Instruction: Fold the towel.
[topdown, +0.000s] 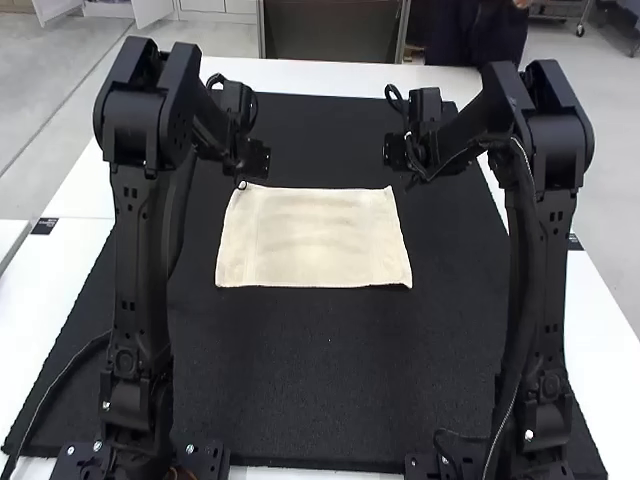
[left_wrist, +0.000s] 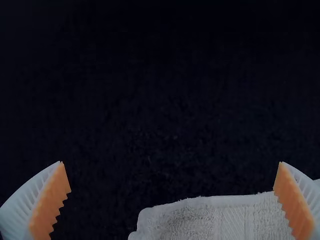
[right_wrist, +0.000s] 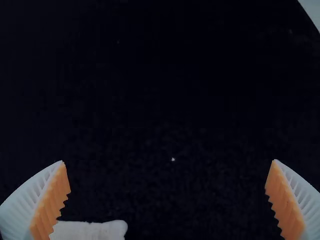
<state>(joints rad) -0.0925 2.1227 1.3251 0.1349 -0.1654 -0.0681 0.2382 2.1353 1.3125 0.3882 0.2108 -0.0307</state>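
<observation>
The left arm's gripper (topdown: 252, 160) is over the towel's far left corner in the high view, and the right arm's gripper (topdown: 398, 153) is just beyond its far right corner. Between them and nearer the arms, the cream towel (topdown: 315, 240) lies flat as a rectangle with faint ripples. In the left wrist view that gripper (left_wrist: 170, 162) is wide open, with a corner of the towel (left_wrist: 200, 222) beneath and nothing held. The right wrist view has its gripper (right_wrist: 168, 161) open too, and the towel's corner (right_wrist: 95, 230) lies by one finger.
A black mat (topdown: 310, 370) lies under the towel and extends on all sides of it. The white table (topdown: 65, 270) shows around the mat. Both arms stand along the sides of the mat.
</observation>
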